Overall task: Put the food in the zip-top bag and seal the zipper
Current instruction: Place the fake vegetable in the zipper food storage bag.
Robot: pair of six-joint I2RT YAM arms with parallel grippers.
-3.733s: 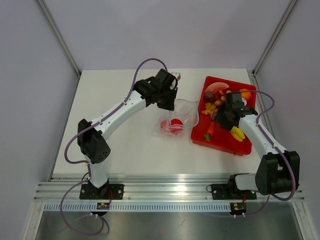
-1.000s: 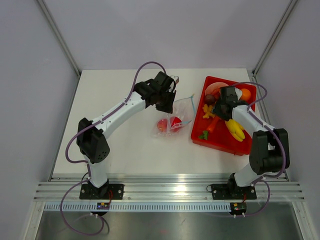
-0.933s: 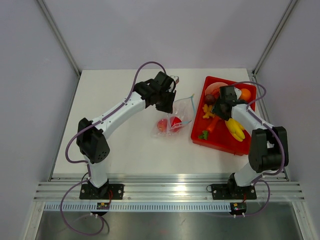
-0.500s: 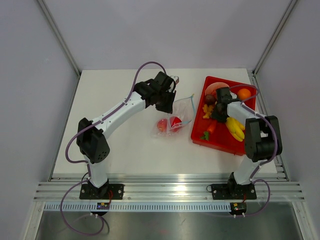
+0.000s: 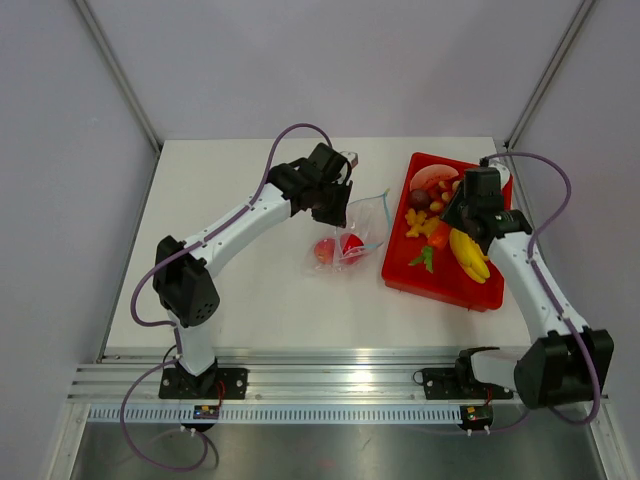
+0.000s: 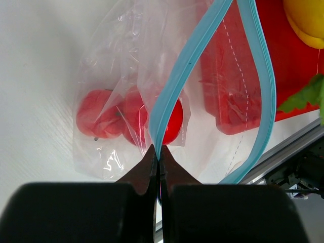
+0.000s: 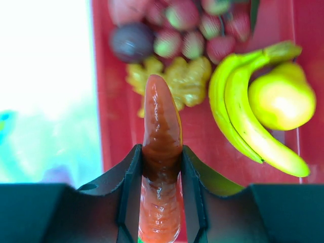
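Note:
The clear zip-top bag (image 5: pixel 343 243) lies on the white table left of the red tray (image 5: pixel 452 283), with two red toy fruits (image 6: pixel 104 114) inside. My left gripper (image 5: pixel 337 205) is shut on the bag's light blue zipper (image 6: pixel 177 86) at one end of the mouth, and the strip loops open toward the tray. My right gripper (image 5: pixel 448 224) is shut on an orange toy carrot (image 7: pixel 161 119) with green leaves (image 5: pixel 421 259) and holds it over the tray's left half. In the right wrist view the gripper (image 7: pixel 161 154) clamps the carrot's middle.
The tray still holds yellow bananas (image 7: pixel 242 109), a yellow pear (image 7: pixel 281 98), a yellow ginger-like piece (image 7: pixel 188 81), a dark purple ball (image 7: pixel 130 41) and a red-green berry cluster (image 7: pixel 195 28). Grey walls enclose the table on three sides.
My right gripper has closed on the carrot and lifted it off the tray, and the right arm has swung outward. The left gripper and the bag have stayed put over the last second.

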